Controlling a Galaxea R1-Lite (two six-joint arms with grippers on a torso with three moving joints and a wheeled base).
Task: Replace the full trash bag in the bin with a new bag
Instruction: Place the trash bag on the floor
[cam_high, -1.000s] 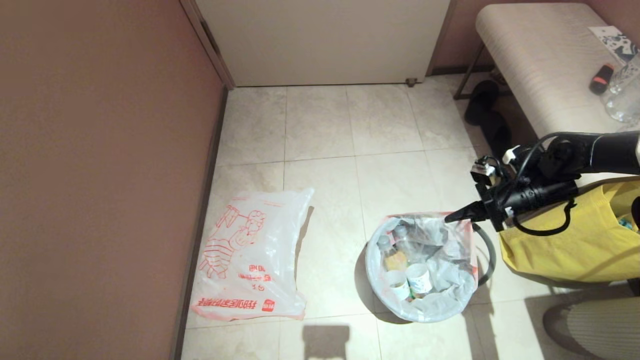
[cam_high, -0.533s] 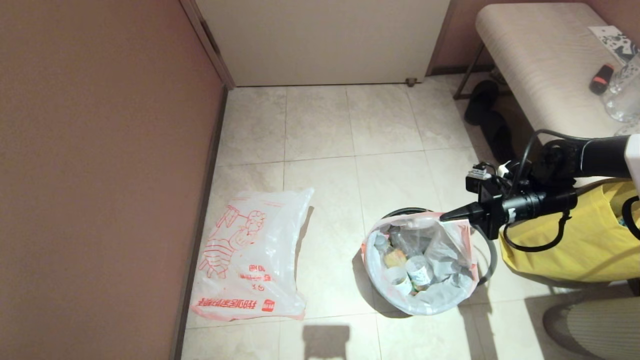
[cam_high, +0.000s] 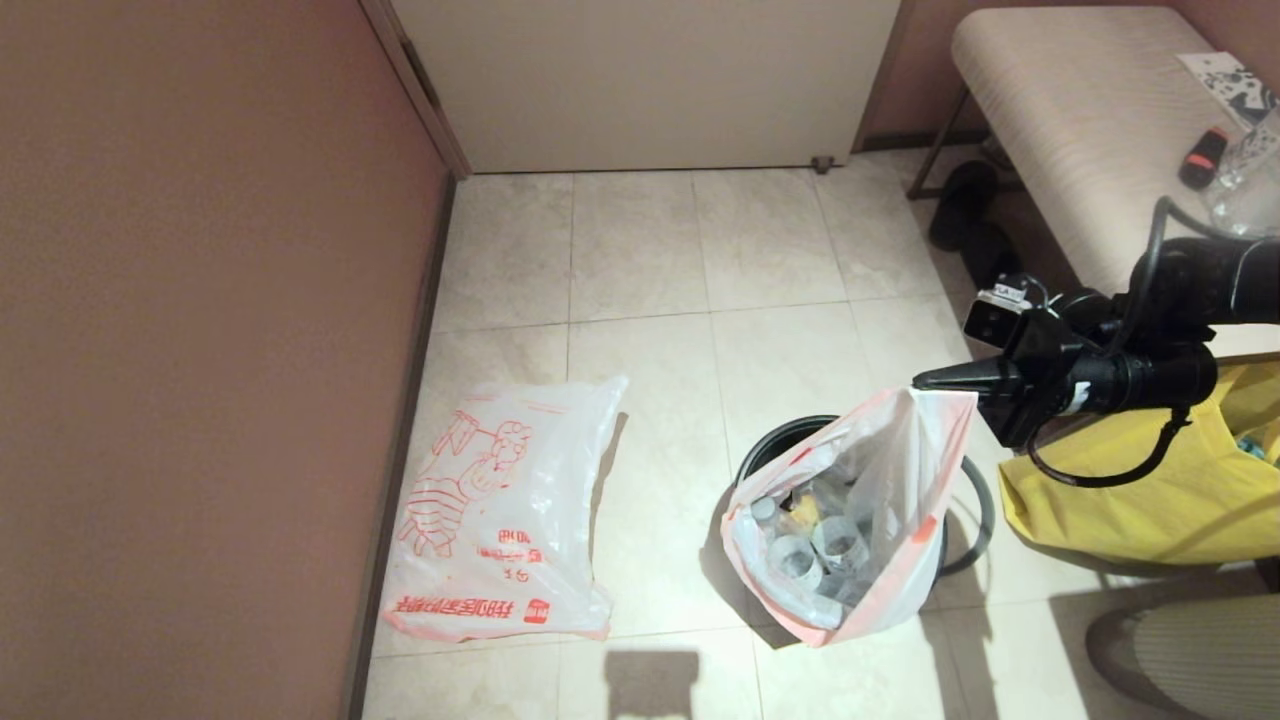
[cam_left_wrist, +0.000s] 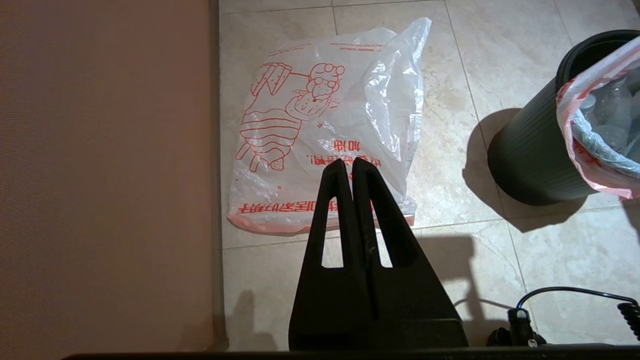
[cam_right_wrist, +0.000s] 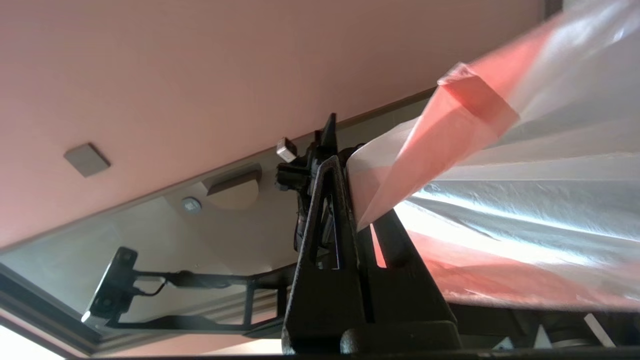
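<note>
The full trash bag (cam_high: 850, 510), translucent white with a pink-red rim, is stretched upward out of the black bin (cam_high: 785, 432), with bottles and cups still inside. My right gripper (cam_high: 925, 383) is shut on the bag's far-right rim corner, above the bin. The right wrist view shows the rim (cam_right_wrist: 450, 125) pinched between the jaws of that gripper (cam_right_wrist: 350, 192). The grey hoop (cam_high: 978, 520) hangs loose off the bin's right side. The new bag (cam_high: 500, 510), with red characters, lies flat by the left wall. My left gripper (cam_left_wrist: 350, 165) is shut and empty, above the new bag (cam_left_wrist: 325, 125).
A yellow bag (cam_high: 1150, 480) sits right of the bin under my right arm. A padded bench (cam_high: 1080, 130) with small items stands at the back right, with black slippers (cam_high: 975, 230) beneath it. The pink wall (cam_high: 200, 350) runs along the left and a white door (cam_high: 650, 80) is at the back.
My right gripper has risen and drawn back to the right with the bag's rim. The bag has gone from lying over the bin to standing tall, baring the bin's black far rim.
</note>
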